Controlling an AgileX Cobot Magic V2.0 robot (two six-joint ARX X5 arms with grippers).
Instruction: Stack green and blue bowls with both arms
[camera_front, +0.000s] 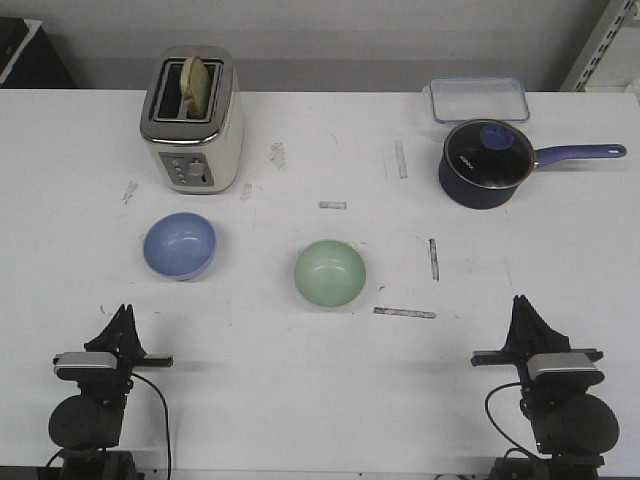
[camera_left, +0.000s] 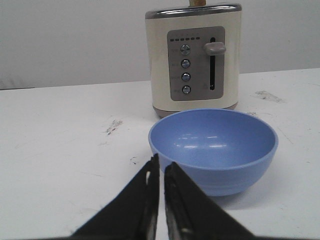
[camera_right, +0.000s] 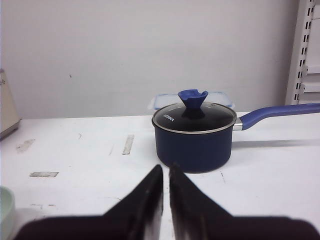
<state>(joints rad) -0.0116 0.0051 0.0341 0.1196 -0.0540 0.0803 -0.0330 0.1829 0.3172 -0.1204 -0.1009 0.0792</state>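
Observation:
The periwinkle blue bowl (camera_front: 180, 245) sits upright and empty on the white table, left of centre; it also shows in the left wrist view (camera_left: 214, 150). The pale mint green bowl (camera_front: 330, 274) sits upright and empty at the table's middle; only its edge shows in the right wrist view (camera_right: 5, 212). My left gripper (camera_front: 124, 312) (camera_left: 161, 162) is shut and empty at the near left, short of the blue bowl. My right gripper (camera_front: 523, 303) (camera_right: 166, 170) is shut and empty at the near right, well to the right of the green bowl.
A cream toaster (camera_front: 193, 118) with bread in it stands behind the blue bowl. A dark navy pot (camera_front: 486, 163) with glass lid and long handle stands at the back right, a clear lidded container (camera_front: 479, 99) behind it. Tape marks dot the table (camera_front: 300, 400).

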